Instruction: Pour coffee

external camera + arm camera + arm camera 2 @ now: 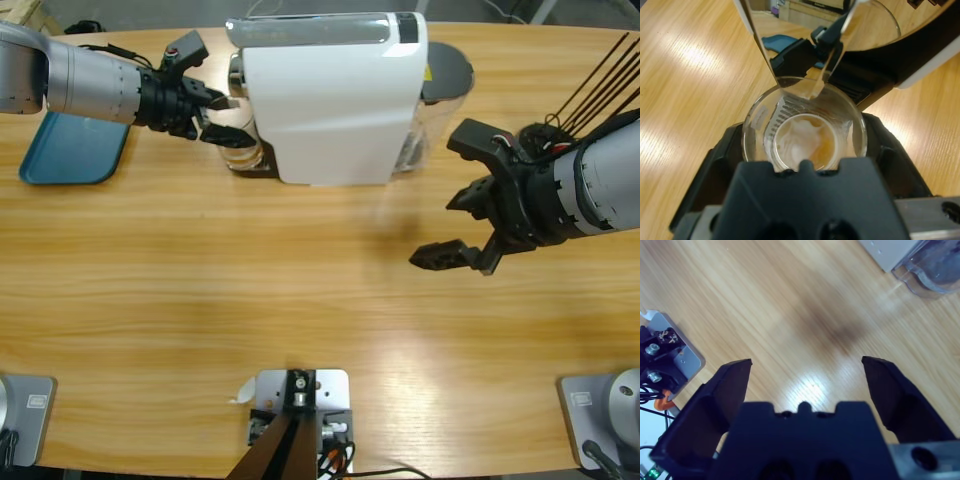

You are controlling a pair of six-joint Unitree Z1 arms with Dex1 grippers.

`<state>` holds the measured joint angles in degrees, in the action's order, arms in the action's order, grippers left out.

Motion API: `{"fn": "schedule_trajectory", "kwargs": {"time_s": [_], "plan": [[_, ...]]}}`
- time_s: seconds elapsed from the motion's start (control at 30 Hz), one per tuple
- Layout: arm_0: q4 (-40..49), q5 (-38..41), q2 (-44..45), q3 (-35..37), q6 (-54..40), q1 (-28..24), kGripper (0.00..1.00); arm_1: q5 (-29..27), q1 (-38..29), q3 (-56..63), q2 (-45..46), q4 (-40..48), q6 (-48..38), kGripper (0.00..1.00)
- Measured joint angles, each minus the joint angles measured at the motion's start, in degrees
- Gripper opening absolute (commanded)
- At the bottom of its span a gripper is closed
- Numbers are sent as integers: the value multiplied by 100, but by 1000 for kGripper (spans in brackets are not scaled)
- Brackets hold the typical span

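Wooden surface (300, 300), long, light grain, runs the full width of the high view; landmark for all positions below is the white coffee machine (330, 100) standing at the far edge, approx. centre.

Far left of the machine: teal tray (70, 150) lying flat on the surface, partly under the left arm.

Left arm enters from the upper-left corner and reaches toward the machine's left end. Left claw (228, 120) is closed around a small clear glass tumbler (243, 150), jaws on either side of the glass wall. Left wrist view confirms: tumbler (805, 135) sits upright between the black jaws, directly below the machine's chrome spout (800, 50). Coffee (807, 142), a small amt. of amber-brown liquid w/ pale foam, lies in the bottom of the tumbler. Tumbler stands on the machine's dark drip base at its left end. Spout tip hangs just above the tumbler rim; contact cannot be told.

Right of the machine, at its right end: clear water tank w/ grey lid (445, 90), touching the machine body.

Further right, nearer the camera than the machine and well apart from it: right arm enters from the right edge. Right claw (470, 215) has its jaws spread wide, nothing between them. Right wrist view: right claw (810, 385) above bare wood, tank corner (930, 270) at upper right.
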<state>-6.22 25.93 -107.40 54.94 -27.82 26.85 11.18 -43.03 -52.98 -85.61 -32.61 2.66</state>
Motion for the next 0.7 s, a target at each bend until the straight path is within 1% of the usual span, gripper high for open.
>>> {"fn": "schedule_trajectory", "kwargs": {"time_s": [0.17,0.23,0.37,0.5,0.57,0.7], "plan": [[1,-46,12,-9,12,3,0,0,0,0,0,0,0,982],[2,-87,65,-45,153,-29,0,0,0,-2,0,0,0,982],[65,-256,242,-126,484,-298,0,0,0,-30,0,5,0,982],[335,-548,606,-140,702,-518,0,0,0,-68,-4,6,9,982],[468,-683,827,-159,857,-710,0,0,0,-95,-22,6,27,982],[631,-867,1303,-316,1469,-1536,0,0,0,-192,-108,43,36,982]]}}
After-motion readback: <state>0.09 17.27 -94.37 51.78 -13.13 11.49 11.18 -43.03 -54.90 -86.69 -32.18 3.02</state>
